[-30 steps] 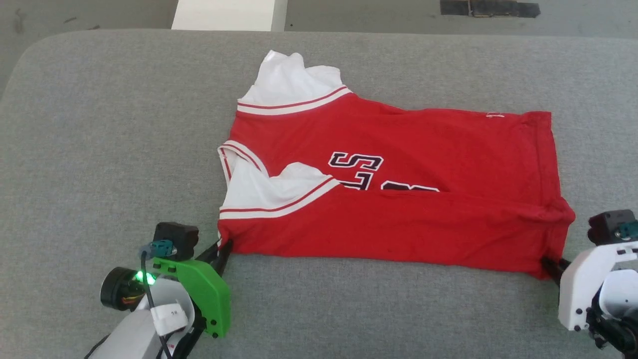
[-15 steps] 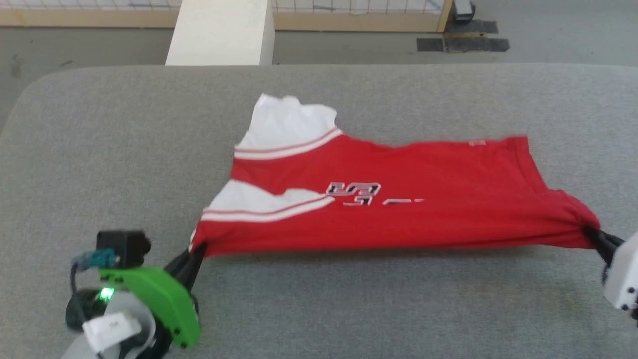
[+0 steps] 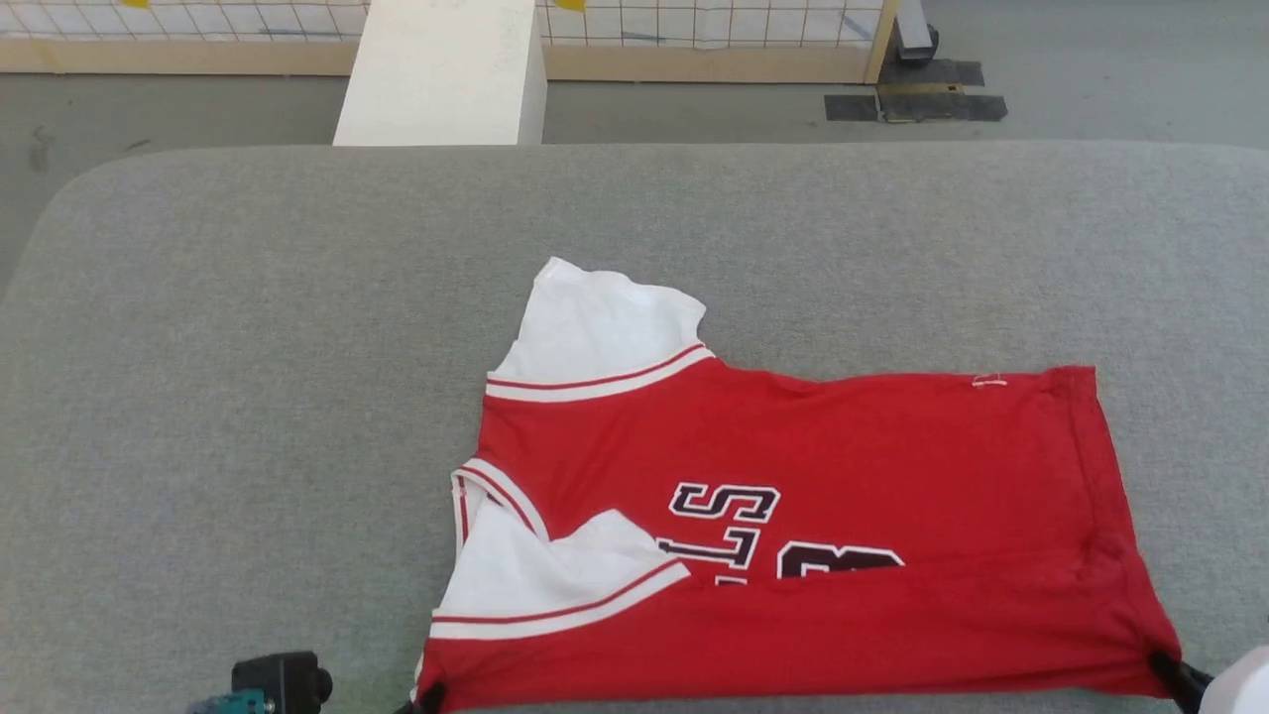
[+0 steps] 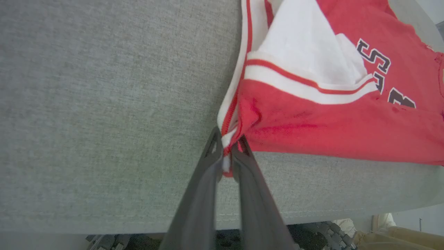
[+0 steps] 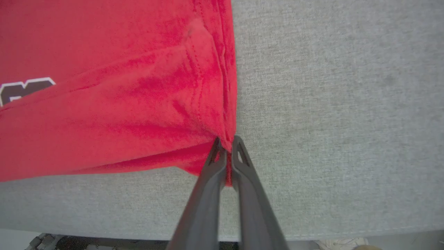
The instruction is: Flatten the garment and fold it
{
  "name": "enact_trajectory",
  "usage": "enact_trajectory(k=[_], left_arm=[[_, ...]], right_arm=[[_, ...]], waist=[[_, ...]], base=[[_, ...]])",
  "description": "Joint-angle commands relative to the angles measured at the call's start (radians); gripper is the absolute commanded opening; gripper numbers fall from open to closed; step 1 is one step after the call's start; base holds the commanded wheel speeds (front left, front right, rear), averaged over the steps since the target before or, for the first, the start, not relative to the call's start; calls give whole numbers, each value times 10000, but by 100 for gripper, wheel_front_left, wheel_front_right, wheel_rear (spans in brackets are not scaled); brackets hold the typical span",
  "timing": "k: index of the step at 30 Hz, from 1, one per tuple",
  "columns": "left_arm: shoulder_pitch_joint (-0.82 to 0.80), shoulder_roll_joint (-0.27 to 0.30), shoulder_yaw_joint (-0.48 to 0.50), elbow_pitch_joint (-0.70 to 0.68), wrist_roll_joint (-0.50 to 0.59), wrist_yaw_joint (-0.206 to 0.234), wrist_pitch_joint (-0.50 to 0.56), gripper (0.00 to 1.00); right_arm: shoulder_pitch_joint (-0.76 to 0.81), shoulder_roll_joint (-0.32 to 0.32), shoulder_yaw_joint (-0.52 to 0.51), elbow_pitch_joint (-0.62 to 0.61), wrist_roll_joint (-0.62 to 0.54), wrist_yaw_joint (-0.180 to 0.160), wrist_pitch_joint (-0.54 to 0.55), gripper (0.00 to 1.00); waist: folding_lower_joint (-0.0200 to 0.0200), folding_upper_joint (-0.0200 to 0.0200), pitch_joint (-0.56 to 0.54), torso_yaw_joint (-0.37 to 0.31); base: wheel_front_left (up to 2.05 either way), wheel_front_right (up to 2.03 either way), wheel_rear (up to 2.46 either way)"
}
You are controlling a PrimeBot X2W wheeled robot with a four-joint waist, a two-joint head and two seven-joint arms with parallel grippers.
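The red garment [image 3: 793, 436] lies sideways on the grey table [image 3: 248, 397], with its white sleeves [image 3: 600, 322] to the left and its hem to the right. Its near edge is folded up over the lower part of the black letters [image 3: 724, 501]. At the near left corner, my left gripper [image 4: 227, 149] is shut on the striped trim by the sleeve of the garment [image 4: 329, 121]. My right gripper [image 5: 227, 146] is shut on the near hem corner of the garment [image 5: 104, 121]. Both grippers' dark fingertips [image 3: 1175, 679] peek in at the head view's bottom edge.
Beyond the table's far edge stand a white block [image 3: 441, 69] and a wooden-framed mesh fence [image 3: 694, 40], with black tape [image 3: 912, 104] on the floor. The table's near edge [image 4: 104, 222] runs just behind both grippers.
The head camera has tilted up. The garment's near edge, held taut above the table half a second ago, now lies down closer to me. Both grippers keep their hold.
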Motion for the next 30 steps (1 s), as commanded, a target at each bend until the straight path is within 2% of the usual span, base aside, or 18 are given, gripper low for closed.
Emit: enact_trajectory(k=[1, 2, 3, 4, 10, 13, 16, 18, 20, 22, 24, 26, 28, 30], left_arm=[[-43, -115, 73, 329, -115, -127, -209, 4], [-108, -157, 28, 572, -119, -227, -263, 35], [-210, -238, 15, 856, -153, -329, -354, 67], [-295, -289, 19, 1066, -173, -404, -432, 100], [-752, -264, 361, 1462, -181, -701, -1024, 100], [-1264, 146, 751, 819, 299, -714, -1596, 100], [-2256, 786, 898, 14, 1280, -669, -1935, 100], [-3270, 1177, 936, -434, 1932, -675, -1977, 100], [-4519, 1606, 797, -587, 2646, -861, -1860, 100], [-5884, 1707, 659, -553, 3056, -1061, -1727, 100], [-7151, 1816, 280, -242, 3434, -1439, -1342, 100], [-8312, 1782, -55, 260, 3540, -1885, -919, 100], [-9335, 1726, -526, 959, 3569, -2535, -448, 100], [-10024, 1627, -806, 1608, 3443, -2910, -35, 100]], right_arm=[[16, 79, -81, 113, -164, -21, -327, 0], [-5, 98, -48, 188, -257, -21, -527, 41], [-35, 96, 32, 296, -354, -21, -742, 98], [-78, 111, 61, 395, -390, -21, -886, 100], [-464, -59, 428, 420, -377, -21, -1575, 100], [-786, -131, 375, -58, -493, -21, -2030, 100], [-1155, -160, 344, -639, -801, -21, -2370, 100], [-1471, -168, 376, -1045, -1042, -21, -2587, 100], [-1838, -140, 409, -1419, -1283, -21, -2827, 100], [-2182, -60, 438, -1716, -1504, -21, -3047, 100], [-2470, 69, 564, -1899, -1620, -21, -3172, 100], [-2686, 150, 783, -2025, -1655, -21, -3218, 100], [-2897, 207, 977, -2092, -1670, -21, -3277, 100], [-3069, 219, 1096, -2158, -1695, -21, -3325, 100]], waist=[[0, 0, -77, 63], [0, 0, -113, 79], [0, 0, -160, 91], [0, 0, -199, 93], [0, 0, -410, 1], [0, 0, -258, -109], [0, 0, 137, -198], [0, 0, 530, -287], [0, 0, 1000, -396], [0, 0, 1518, -512], [0, 0, 1967, -645], [0, 0, 2394, -808], [0, 0, 2758, -996], [0, 0, 3101, -1181]], base=[[0, 0, 0], [0, 0, 0], [0, 0, 0], [0, 0, 0], [0, 0, 0], [0, 0, 0], [0, 0, 0], [0, 0, 0], [0, 0, 0], [0, 0, 0], [0, 0, 0], [0, 0, 0], [0, 0, 0], [0, 0, 0]])
